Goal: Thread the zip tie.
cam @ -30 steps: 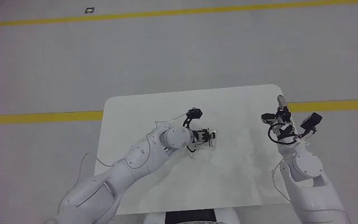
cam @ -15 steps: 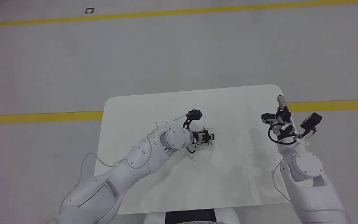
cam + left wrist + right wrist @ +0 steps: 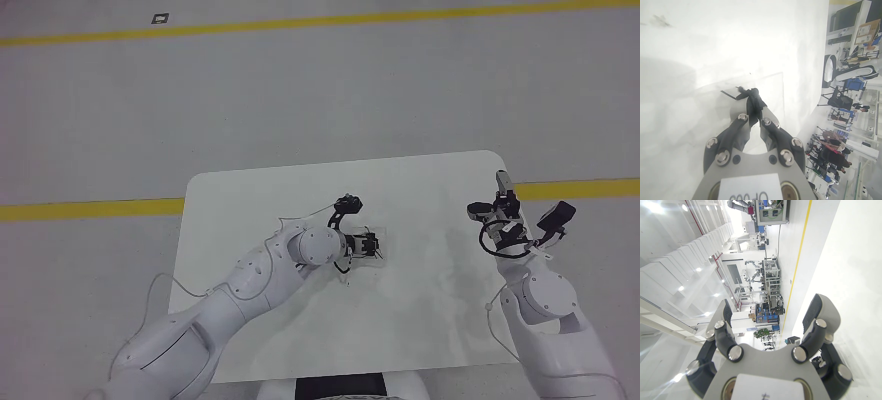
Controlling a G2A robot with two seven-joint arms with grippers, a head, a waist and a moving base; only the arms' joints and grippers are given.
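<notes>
You have the black zip tie [image 3: 728, 95] near the middle of the surface [image 3: 430, 300], over a clear sheet [image 3: 772, 83]. Your left gripper [image 3: 753, 94] is right at the zip tie, with its fingers pressed together and pinching one end. The tie's thin strip pokes out to one side, low over the sheet. Your right gripper [image 3: 770, 308] is well apart from the zip tie, out by the surface's edge. Its fingers are spread and hold nothing.
</notes>
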